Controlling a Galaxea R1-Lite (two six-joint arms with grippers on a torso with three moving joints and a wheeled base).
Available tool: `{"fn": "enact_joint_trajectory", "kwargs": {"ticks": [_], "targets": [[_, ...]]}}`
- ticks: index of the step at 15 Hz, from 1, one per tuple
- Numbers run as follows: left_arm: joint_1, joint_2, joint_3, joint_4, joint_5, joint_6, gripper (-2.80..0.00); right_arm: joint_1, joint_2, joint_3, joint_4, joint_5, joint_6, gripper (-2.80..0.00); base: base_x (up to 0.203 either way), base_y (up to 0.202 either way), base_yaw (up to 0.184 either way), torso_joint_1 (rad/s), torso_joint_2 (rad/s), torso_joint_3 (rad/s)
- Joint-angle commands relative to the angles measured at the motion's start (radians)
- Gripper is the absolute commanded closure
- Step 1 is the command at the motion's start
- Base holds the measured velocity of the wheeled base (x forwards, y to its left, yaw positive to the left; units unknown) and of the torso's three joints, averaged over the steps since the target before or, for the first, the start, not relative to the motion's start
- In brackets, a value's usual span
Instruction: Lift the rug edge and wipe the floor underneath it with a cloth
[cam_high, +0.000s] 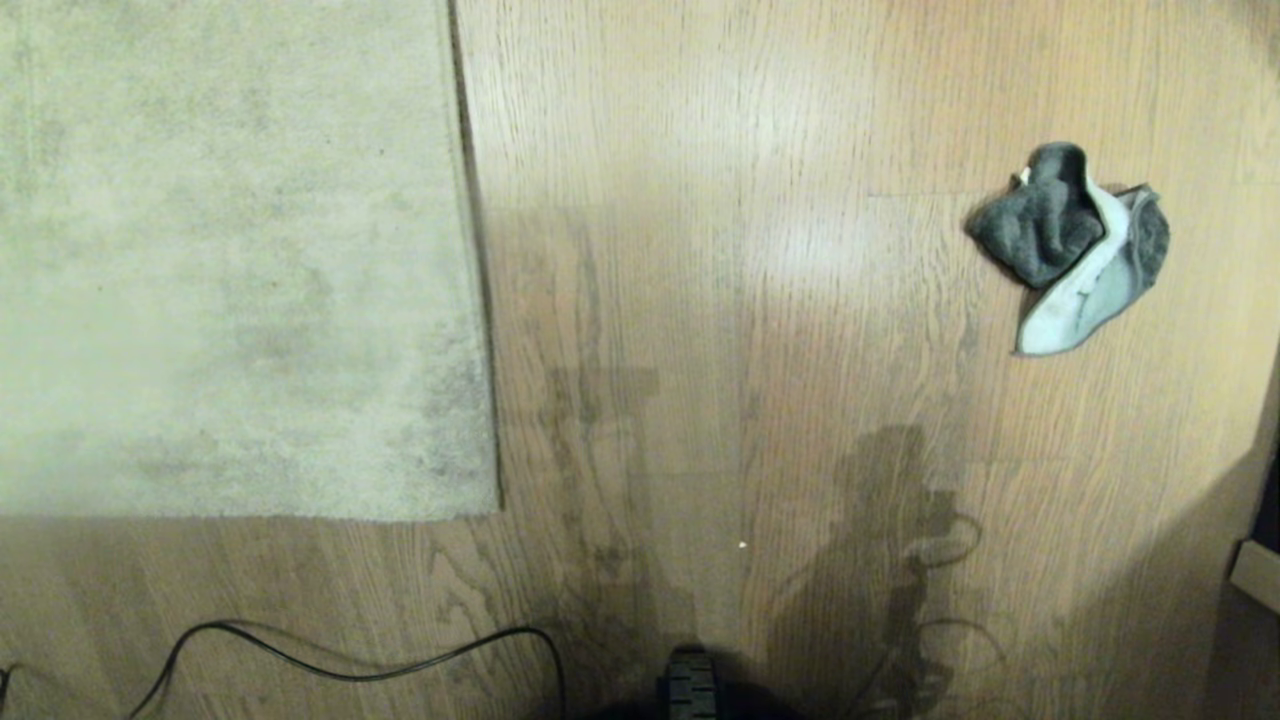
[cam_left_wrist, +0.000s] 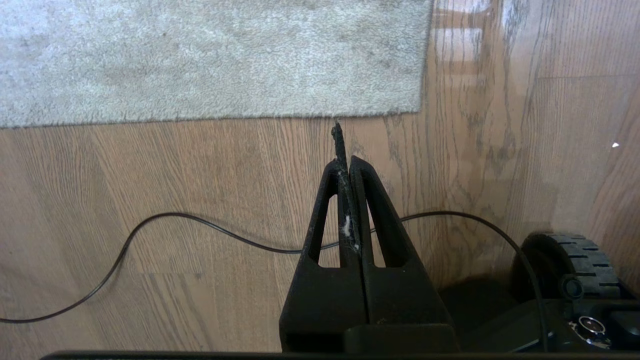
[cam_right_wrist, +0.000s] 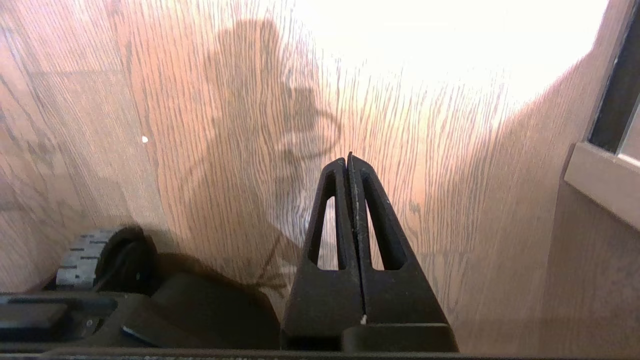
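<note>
We are at the end: the rug (cam_high: 240, 260) lies flat at our left, its corner (cam_high: 485, 505) nearest us, and its right-hand edge (cam_high: 475, 270) runs straight away from us along the floor (cam_high: 720, 300). The cloth (cam_high: 1070, 250) sits crumpled on the bare boards well to our right, dark grey side bunched up and pale side trailing toward us, well apart from the rug.

Our left hand (cam_left_wrist: 344, 150) hangs low by the base with its two fingers pressed together and nothing useful between them, only a dark sliver and some lint stuck in the seam; the rug's near border lies just beyond its tip. Our right hand (cam_right_wrist: 348, 159) is likewise closed and empty, hovering over plain floor with no cloth in its own view.

The work, as we judge it, is done, and both hands can stay at rest. Were we to wipe again, we should open wide before coming down, aim for the raised dark bunch rather than the thin pale flap, and pinch enough folds that it will not slip while wiping. For the rug, we would take the corner, where the pile gives an edge to slide a finger under. The black cable (cam_left_wrist: 150, 225) looping across the floor near the left arm is a snag risk, so we should lift clear of it.
</note>
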Motion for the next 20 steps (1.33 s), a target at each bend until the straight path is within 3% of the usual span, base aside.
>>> {"fn": "enact_joint_trajectory", "kwargs": {"ticks": [1,20], "targets": [[0.0,0.002,0.0,0.0,0.0,-0.001,0.0,0.0,-0.017,0.0,-0.002,0.001,-0.001,0.0,0.0,0.0,0.0,0.0,0.0,0.0],[0.0,0.002,0.0,0.0,0.0,0.001,0.0,0.0,-0.015,0.0,-0.002,0.001,-0.001,0.0,0.0,0.0,0.0,0.0,0.0,0.0]]}}
